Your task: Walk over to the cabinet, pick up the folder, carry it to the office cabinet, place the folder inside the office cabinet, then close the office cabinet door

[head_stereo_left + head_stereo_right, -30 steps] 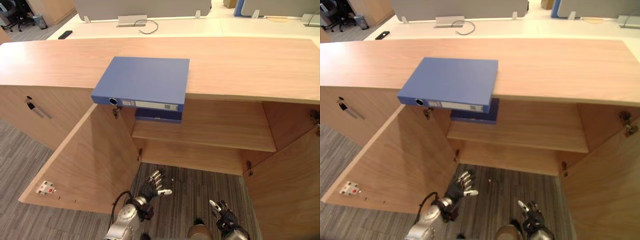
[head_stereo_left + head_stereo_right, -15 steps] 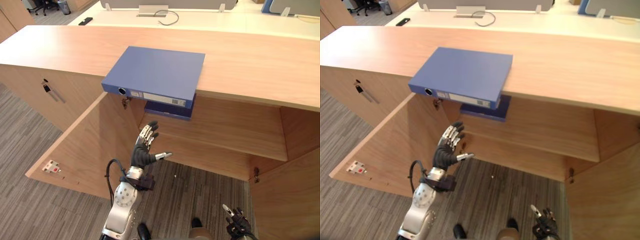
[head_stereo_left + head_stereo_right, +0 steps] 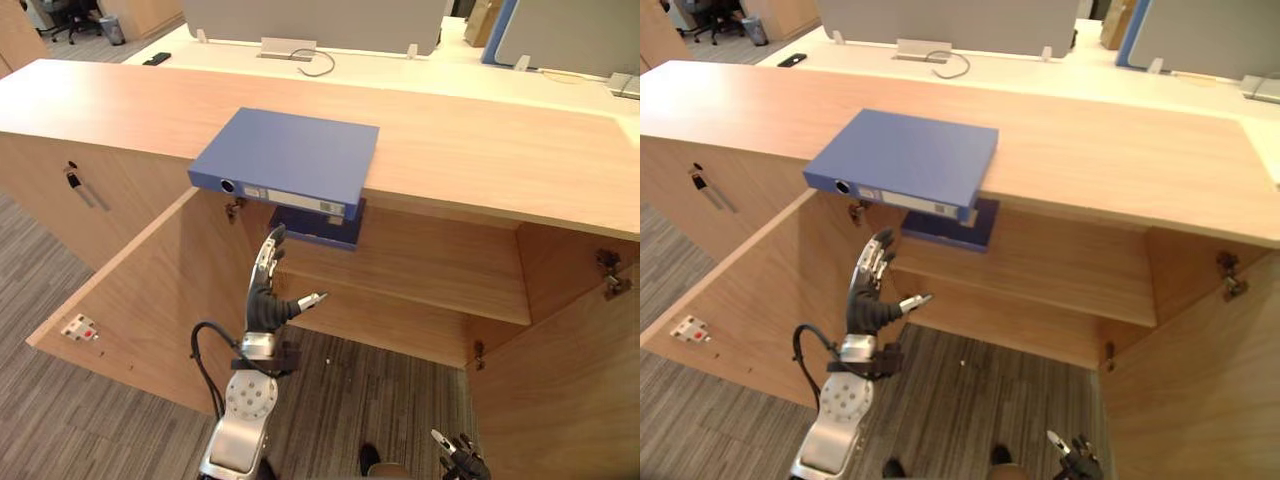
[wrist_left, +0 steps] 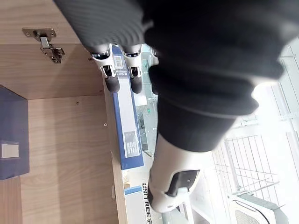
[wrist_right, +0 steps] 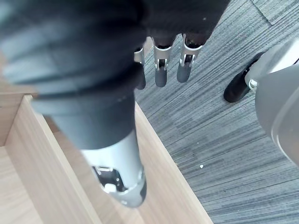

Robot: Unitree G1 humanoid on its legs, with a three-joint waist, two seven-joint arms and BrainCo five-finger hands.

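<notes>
The step in hand looks like the pick-up. The blue folder [image 3: 285, 160] lies flat on the wooden cabinet top [image 3: 480, 150], just above the left hand's fingers [image 3: 271, 250], with its labelled spine jutting out past the front edge. The left hand [image 3: 266, 306] stands upright beneath that overhang, fingers straight and close together, thumb stuck out to the side, holding nothing. In the left wrist view the dark fingertips [image 4: 112, 84] point at the spine, near it, though I cannot tell whether they touch.

Beyond the fingers, a second blue folder [image 3: 320, 228] lies on the shelf [image 3: 430, 265] inside the open cabinet. The open left door [image 3: 140, 290] stands beside the back of the hand.

The right hand [image 5: 161, 70] hangs low over the grey carpet [image 5: 205, 121], well below the folder, fingers relaxed and empty.

Next, I judge, the left fingers need to rise to the overhanging edge and close with the thumb under and the fingers over the cover. The right hand would likely need to come up to steady so broad a folder.
</notes>
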